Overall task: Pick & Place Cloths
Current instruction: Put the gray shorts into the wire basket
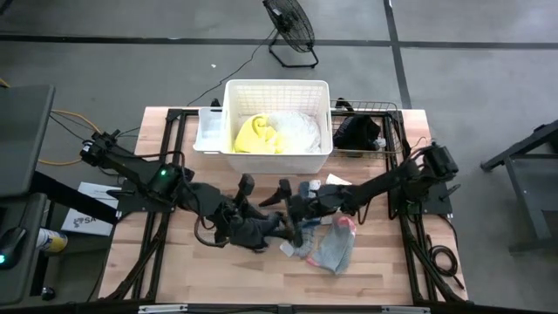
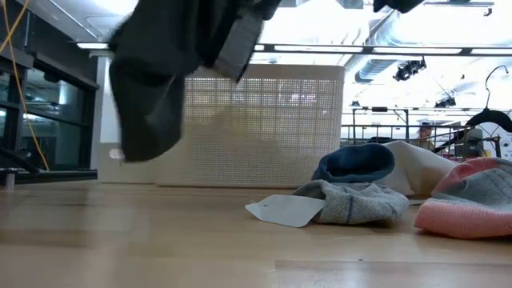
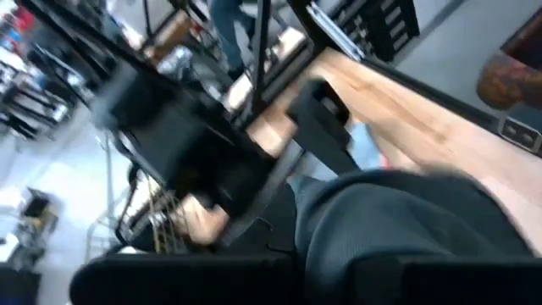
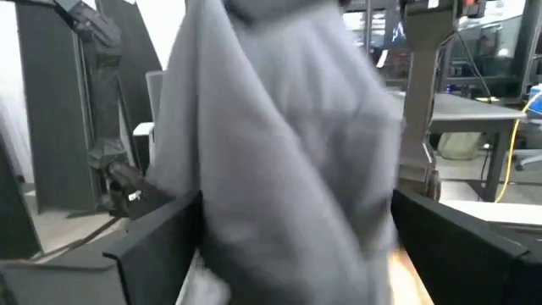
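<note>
Wooden desk (image 1: pixel 174 270), centre: the closed left gripper (image 1: pixel 234 228) grips a dark grey cloth (image 1: pixel 253 231), which only the low view shows lifted clear; right gripper (image 1: pixel 288 202) open.

Left arm (image 1: pixel 148 179): we reach in from the left, bent, jaws closed on the dark grey cloth (image 1: pixel 253 231) | Right arm (image 1: pixel 384 185): we stretch in from the right, jaws spread wide beside it
</note>
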{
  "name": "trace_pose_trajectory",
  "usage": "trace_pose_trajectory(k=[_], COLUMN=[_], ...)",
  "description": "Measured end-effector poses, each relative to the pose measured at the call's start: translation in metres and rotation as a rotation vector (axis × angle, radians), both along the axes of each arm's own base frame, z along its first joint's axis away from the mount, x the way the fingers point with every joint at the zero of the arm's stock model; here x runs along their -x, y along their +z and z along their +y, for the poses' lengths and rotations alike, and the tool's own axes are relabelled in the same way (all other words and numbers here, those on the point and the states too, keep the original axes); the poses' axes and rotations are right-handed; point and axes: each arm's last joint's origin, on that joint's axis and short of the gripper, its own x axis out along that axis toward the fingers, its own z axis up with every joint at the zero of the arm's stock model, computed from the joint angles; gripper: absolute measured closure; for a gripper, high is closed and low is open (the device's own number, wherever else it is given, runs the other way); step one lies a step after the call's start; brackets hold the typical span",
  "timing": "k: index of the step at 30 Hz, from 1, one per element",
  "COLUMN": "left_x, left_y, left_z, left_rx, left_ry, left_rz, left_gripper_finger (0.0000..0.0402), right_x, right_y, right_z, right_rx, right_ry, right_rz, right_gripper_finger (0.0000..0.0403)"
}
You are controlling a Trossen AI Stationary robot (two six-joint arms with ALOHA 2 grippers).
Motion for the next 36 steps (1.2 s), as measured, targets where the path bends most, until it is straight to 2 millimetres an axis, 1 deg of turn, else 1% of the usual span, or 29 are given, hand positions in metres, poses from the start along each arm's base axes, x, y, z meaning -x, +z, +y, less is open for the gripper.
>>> trace_pose_trajectory(k=[5, 11, 15, 18, 21, 26, 30, 34, 35, 36], left_x=[-0.003, -0.003, -0.004, -0.006, -0.006, -0.006, -0.005, -0.005, -0.005, -0.005], left_y=[0.007, 0.009, 0.008, 0.006, 0.007, 0.007, 0.006, 0.006, 0.006, 0.006], left_z=[-0.001, -0.001, -0.002, -0.003, -0.002, -0.002, -0.002, -0.002, -0.002, -0.002], left_rx=[-0.007, -0.001, -0.001, -0.004, -0.004, -0.007, -0.011, -0.006, 0.003, 0.008], left_ry=[-0.016, -0.016, -0.016, -0.016, -0.016, -0.009, -0.005, 0.008, 0.012, 0.015], left_rz=[-0.076, -0.095, -0.095, -0.087, -0.089, -0.089, -0.084, -0.079, -0.078, -0.078], left_gripper_finger=[0.0401, 0.0401, 0.0402, 0.0401, 0.0401, 0.0401, 0.0401, 0.0401, 0.0400, 0.0398], right_x=[-0.014, -0.017, -0.017, -0.016, -0.016, -0.017, -0.017, -0.017, -0.017, -0.017], right_y=[-0.002, 0.001, 0.004, 0.004, 0.004, 0.003, 0.002, 0.000, 0.000, 0.000], right_z=[0.004, 0.003, 0.003, 0.003, 0.004, 0.004, 0.004, 0.004, 0.004, 0.004], right_rx=[0.009, 0.005, -0.010, -0.015, -0.014, -0.009, -0.007, -0.002, -0.002, -0.005], right_ry=[-0.005, -0.008, -0.002, 0.002, 0.014, 0.022, 0.022, 0.022, 0.023, 0.023], right_rz=[-0.002, -0.015, -0.049, -0.052, -0.053, -0.039, -0.031, -0.011, -0.009, -0.007], right_gripper_finger=[0.0029, 0.0040, 0.0058, 0.0082, 0.0119, 0.0202, 0.0280, 0.0370, 0.0381, 0.0385])
